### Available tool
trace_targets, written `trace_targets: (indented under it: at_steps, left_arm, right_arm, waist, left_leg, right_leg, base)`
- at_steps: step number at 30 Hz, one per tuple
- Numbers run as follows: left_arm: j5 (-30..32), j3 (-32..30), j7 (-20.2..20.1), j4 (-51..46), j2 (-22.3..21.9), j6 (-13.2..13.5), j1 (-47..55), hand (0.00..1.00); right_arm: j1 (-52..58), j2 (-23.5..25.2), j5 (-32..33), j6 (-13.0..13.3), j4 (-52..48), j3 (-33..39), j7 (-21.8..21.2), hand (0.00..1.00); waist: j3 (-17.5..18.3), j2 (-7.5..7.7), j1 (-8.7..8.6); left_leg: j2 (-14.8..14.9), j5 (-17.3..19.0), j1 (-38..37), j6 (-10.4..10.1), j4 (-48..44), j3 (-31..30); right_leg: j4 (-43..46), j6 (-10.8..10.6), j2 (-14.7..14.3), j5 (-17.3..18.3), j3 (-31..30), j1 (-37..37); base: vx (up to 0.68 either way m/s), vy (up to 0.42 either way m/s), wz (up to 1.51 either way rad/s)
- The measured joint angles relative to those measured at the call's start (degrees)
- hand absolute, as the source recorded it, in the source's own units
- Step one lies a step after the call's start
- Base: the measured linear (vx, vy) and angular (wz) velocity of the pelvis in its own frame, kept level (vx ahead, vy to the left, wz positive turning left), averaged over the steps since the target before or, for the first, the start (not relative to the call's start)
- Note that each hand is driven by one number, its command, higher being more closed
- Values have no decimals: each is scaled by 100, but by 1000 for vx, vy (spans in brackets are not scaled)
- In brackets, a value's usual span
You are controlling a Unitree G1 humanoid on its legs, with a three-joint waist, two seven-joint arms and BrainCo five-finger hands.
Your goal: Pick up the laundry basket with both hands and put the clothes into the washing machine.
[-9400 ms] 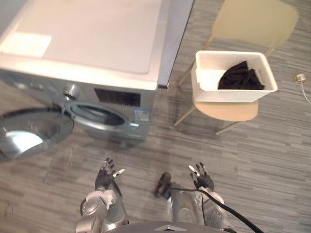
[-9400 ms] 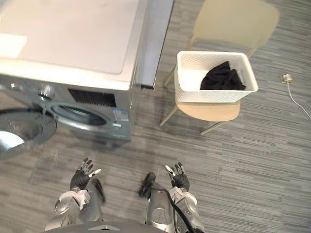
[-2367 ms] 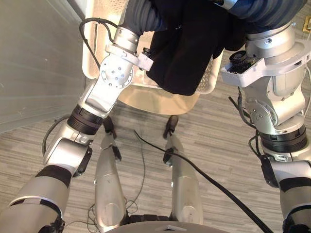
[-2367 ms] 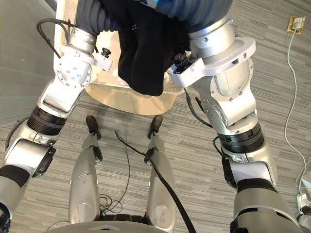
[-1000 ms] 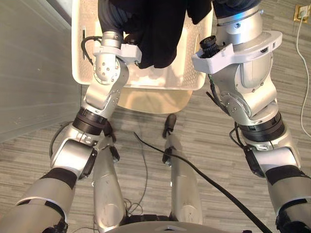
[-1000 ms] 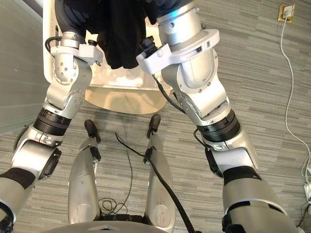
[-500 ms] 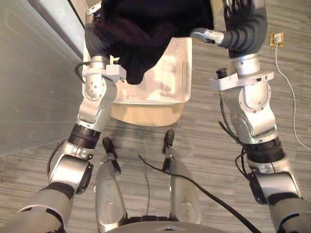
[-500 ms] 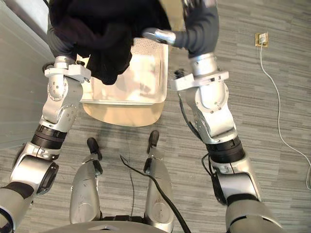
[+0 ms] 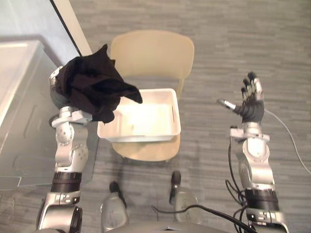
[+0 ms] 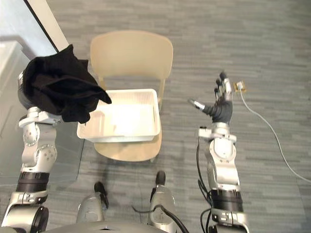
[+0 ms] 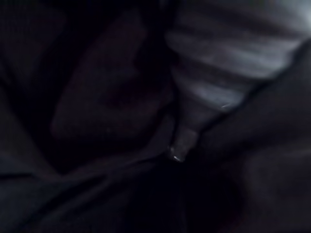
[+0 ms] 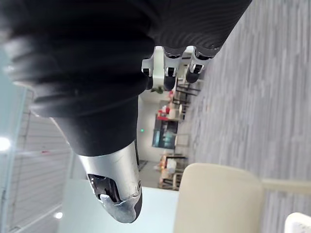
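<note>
The black clothes (image 9: 92, 90) are up in the air, bunched over the left hand (image 9: 59, 99) at 10 o'clock from the white laundry basket (image 9: 146, 135). With the fingers buried in the cloth, I grip it. The basket sits on the beige chair (image 9: 150, 53), the washing machine (image 9: 19, 121) at its 9 o'clock. At its 3 o'clock the right hand (image 9: 251, 108) is raised, fingers spread, holding nothing.

We see soft, even light on the grey floor (image 9: 228, 39). The white basket (image 9: 141, 138) glows very bright inside. At 9 o'clock the washing machine (image 9: 14, 63) top shines pale. Black clothes (image 9: 90, 92) make our left wrist view nearly all dark.
</note>
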State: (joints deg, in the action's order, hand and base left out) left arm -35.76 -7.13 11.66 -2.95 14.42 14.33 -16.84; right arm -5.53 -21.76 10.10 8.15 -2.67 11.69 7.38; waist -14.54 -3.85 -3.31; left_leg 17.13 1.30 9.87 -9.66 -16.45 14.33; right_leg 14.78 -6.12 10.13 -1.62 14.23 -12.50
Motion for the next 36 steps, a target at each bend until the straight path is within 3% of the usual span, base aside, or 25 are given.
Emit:
trace_targets:
  at_steps: [4, 5, 6, 7, 8, 9, 10, 11, 12, 14, 16, 17, 18, 19, 22, 23, 24, 26, 27, 29, 30, 33, 34, 36]
  left_arm:
    - [8, -505, -46, -154, 11, 5, 212, 100]
    - [7, -642, -32, -173, 14, 5, 219, 100]
    - [7, -710, 32, -261, 50, 6, 231, 100]
    - [10, -711, 51, -300, 58, 5, 232, 100]
    - [30, -718, 55, -321, 10, -2, 264, 100]
    - [59, -759, 61, -360, -15, -5, 301, 100]
    - [112, -791, 71, -435, -46, 3, 401, 100]
    - [114, -745, 70, -453, -71, 7, 419, 100]
    - [129, -603, 46, -521, -136, 8, 485, 100]
    - [347, -552, -25, -584, -303, 18, 634, 100]
    - [532, -650, -93, -819, -521, 72, 859, 100]
    - [568, -659, -92, -861, -559, 72, 910, 100]
    - [615, -716, -101, -953, -670, 68, 1022, 100]
    - [634, -760, -117, -957, -712, 63, 1070, 100]
    - [669, -912, -124, -927, -753, 32, 1390, 100]
    - [668, -982, -120, -924, -789, 23, 1551, 100]
    - [669, -987, -122, -914, -799, 20, 1602, 100]
    - [669, -977, -121, -893, -899, 23, 1684, 100]
    - [666, -966, -104, -881, -956, 32, 1712, 100]
    - [662, -861, -83, -856, -1080, 39, 1845, 100]
    - [641, -751, -85, -862, -1204, 57, 1971, 100]
    - [481, -364, -87, -892, -1370, 63, 2204, 100]
    - [437, -206, -84, -893, -1375, 58, 2239, 100]
    - [399, -80, -77, -893, -1396, 47, 2241, 100]
  right_arm:
    - [453, 167, -621, -219, 943, 469, -81, 0]
    - [536, 167, -853, -342, 1375, 676, -66, 0]
    - [587, 170, -1153, -503, 1870, 861, -19, 0]
    - [679, 198, -1578, -714, 2350, 1051, 55, 0]
    - [725, 226, -1974, -864, 2745, 1293, 79, 0]
    - [723, 255, -2188, -917, 3125, 1579, 79, 0]
    - [650, 307, -2410, -993, 3931, 2052, 145, 0]
    - [719, 300, -2416, -1016, 4300, 2254, 172, 0]
    - [884, 313, -2413, -1092, 5053, 2778, 175, 0]
    - [1265, 334, -2406, -1206, 5967, 3502, 143, 0]
    - [1632, 579, -2139, -1247, 6717, 4286, 5, 0]
    - [1691, 669, -2034, -1245, 6768, 4342, -23, 0]
    - [1703, 849, -1816, -1230, 6890, 4459, -119, 0]
    - [1689, 964, -1707, -1237, 6956, 4496, -163, 0]
    - [1610, 1563, -1377, -1232, 7230, 4396, -367, 0]
    - [1577, 1737, -1367, -1239, 7349, 4209, -410, 0]
    - [1593, 1823, -1321, -1243, 7353, 4095, -450, 0]
    - [1549, 1893, -1257, -1234, 7303, 3659, -510, 0]
    - [1465, 1898, -1256, -1234, 7166, 3375, -551, 0]
    - [1488, 1981, -1250, -1218, 6891, 2824, -561, 0]
    - [1532, 2015, -1242, -1194, 6653, 2431, -549, 0]
    - [1591, 1956, -1220, -1049, 6292, 1674, -445, 0]
    - [1585, 1852, -1237, -1037, 6170, 1264, -346, 0]
    - [1626, 1766, -1280, -1034, 6038, 950, -305, 0]
  waist:
    - [275, -34, 9]
    - [352, -50, 3]
    - [365, -68, 22]
    - [379, -38, 3]
    - [393, -38, -6]
    - [388, -68, 6]
    - [378, -48, 80]
    - [381, -45, 118]
    - [432, 4, 138]
    - [685, -97, 94]
    - [783, -186, -6]
    - [801, -195, -13]
    - [867, -240, -29]
    - [883, -166, -25]
    - [926, 182, 46]
    - [976, 366, 73]
    - [993, 417, 72]
    - [951, 333, 59]
    - [894, 269, 95]
    - [874, 294, 46]
    - [885, 277, 51]
    - [975, 292, 58]
    - [991, 320, 187]
    - [992, 322, 237]
  left_leg:
    - [-70, -215, -72, 107, 379, -322]
    - [-98, -359, 24, 382, 509, -408]
    - [-112, -623, 185, 856, 555, -509]
    - [-160, -1205, 405, 1158, 674, -342]
    - [-235, -1734, 337, 1246, 1124, -193]
    - [-153, -1404, 339, 1252, 848, 12]
    - [28, -287, 433, 1328, -519, 362]
    - [93, 9, 398, 1307, -1106, 474]
    - [198, 362, 203, 1130, -1864, 616]
    - [348, 598, -153, 855, -2230, 556]
    - [417, 618, -748, 483, -1959, 282]
    - [394, 582, -875, 348, -1675, 277]
    - [222, 900, -1045, -136, -970, 338]
    - [133, 1005, -1092, -194, -677, 417]
    - [-267, 1392, -1073, -228, 12, 506]
    - [-395, 1413, -950, -135, -101, 453]
    - [-434, 1453, -863, -78, -227, 373]
    - [-444, 1524, -555, 141, -494, 96]
    - [-467, 1499, -480, 216, -527, 15]
    - [-596, 1454, -489, 283, -510, -298]
    - [-674, 1423, -474, 310, -451, -539]
    - [-862, 1090, -201, 320, -65, -1112]
    - [-916, 818, -164, 299, 292, -1302]
    - [-989, 519, -88, 222, 553, -1563]
  right_leg:
    - [96, 38, 61, 260, 398, 188]
    - [206, 82, 95, 330, 580, 171]
    - [417, 259, 102, 503, 752, 116]
    - [415, 472, 47, 619, 864, 132]
    - [304, 562, 65, 586, 1034, 191]
    - [270, 599, 143, 558, 1238, 274]
    - [300, 624, 188, 528, 1412, 379]
    - [258, 614, 213, 500, 1508, 486]
    - [129, 628, 263, 442, 1756, 679]
    - [-123, 621, 274, 292, 2110, 804]
    - [-268, 604, 360, 70, 2460, 703]
    - [-284, 586, 374, -5, 2502, 631]
    - [-357, 580, 430, -197, 2593, 485]
    - [-403, 557, 445, -320, 2622, 426]
    - [-765, 572, 652, -859, 2732, 262]
    - [-872, 590, 726, -899, 2611, 261]
    - [-905, 588, 727, -825, 2453, 254]
    - [-798, 529, 483, -95, 1458, 60]
    - [-355, 528, 319, 241, 654, -204]
    - [551, 390, -37, 539, -42, -107]
    - [660, 258, -269, 886, -273, 66]
    - [472, 254, -434, 979, -424, 39]
    - [449, 246, -449, 1036, -375, -43]
    - [502, 207, -382, 1124, -126, -65]
  base:
    - [-4, -42, 52]
    - [-45, -93, 85]
    - [-111, -143, 135]
    - [-137, -158, 150]
    - [-145, -134, 136]
    - [-166, -103, 95]
    - [-139, -98, 61]
    - [-135, -111, 76]
    - [-79, -91, 100]
    - [-86, -4, 103]
    - [-163, 180, 95]
    - [-233, 290, 77]
    - [-197, 253, 45]
    - [-260, 312, 48]
    - [-291, 270, 31]
    - [-285, 212, 27]
    - [-310, 134, 50]
    - [-230, 62, 62]
    - [-164, 45, 45]
    - [-147, 35, 84]
    - [-97, -7, 117]
    - [-26, -75, 115]
    - [39, -146, 84]
    - [94, -135, 100]
